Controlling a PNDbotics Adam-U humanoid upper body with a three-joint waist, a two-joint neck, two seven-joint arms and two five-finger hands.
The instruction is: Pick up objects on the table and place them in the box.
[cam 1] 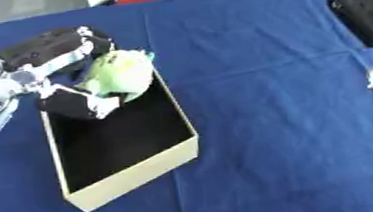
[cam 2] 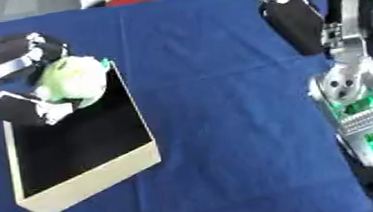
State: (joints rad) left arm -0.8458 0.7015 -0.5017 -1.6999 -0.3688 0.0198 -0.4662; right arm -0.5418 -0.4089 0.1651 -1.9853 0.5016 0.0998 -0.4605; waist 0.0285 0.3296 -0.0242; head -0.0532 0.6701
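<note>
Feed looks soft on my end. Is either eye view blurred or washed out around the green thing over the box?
Left eye view: soft all over; the pale green object in the left robot hand is washed out, its detail lost. Right eye view: equally soft; the box interior is near black, nothing readable inside. The right robot hand is soft too, but its black fingers can be made out.

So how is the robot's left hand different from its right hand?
The left hand is curled round a pale green ball-like thing over the far end of the box; the right hand holds nothing. The left hand works at the box, while the right hand hangs far off by the blue cloth's right side. Both are mostly black.
</note>
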